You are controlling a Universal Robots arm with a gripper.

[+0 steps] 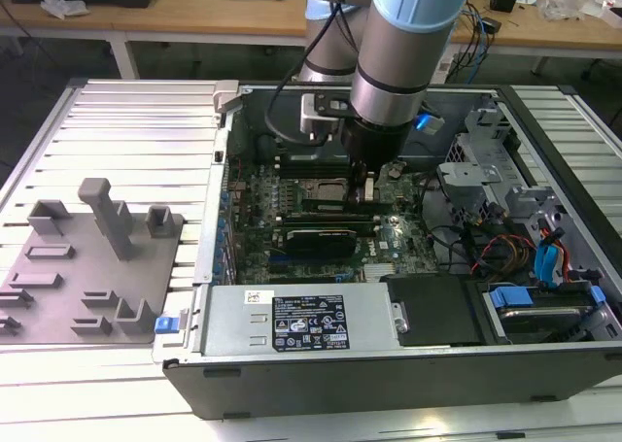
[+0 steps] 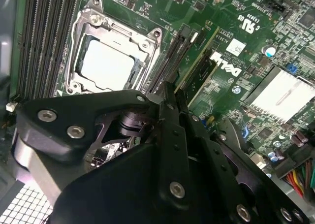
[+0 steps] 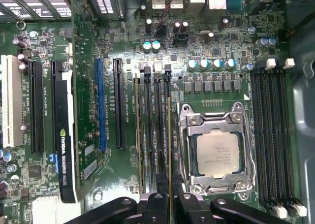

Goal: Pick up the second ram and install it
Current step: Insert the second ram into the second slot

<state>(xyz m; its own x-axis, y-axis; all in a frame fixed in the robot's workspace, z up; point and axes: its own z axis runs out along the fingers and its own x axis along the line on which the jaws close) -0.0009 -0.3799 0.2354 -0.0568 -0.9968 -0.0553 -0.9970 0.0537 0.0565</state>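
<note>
Jaws of our gripper (image 3: pixel 170 204) were closed on the second ram (image 3: pixel 170 150), held edge-on above the slots (image 3: pixel 156 135) beside the processor socket (image 3: pixel 216 152); we judged it light, stiff, fragile, best pinched along its upper edge

Second ram (image 3: pixel 170 150): thin green stick, seen edge-on.
I see it upright over the slots beside the socket.

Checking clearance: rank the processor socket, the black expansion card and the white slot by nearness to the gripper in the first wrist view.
1. processor socket, beside the gripper.
2. black expansion card, left of the memory slots.
3. white slot, beyond the card.
</note>
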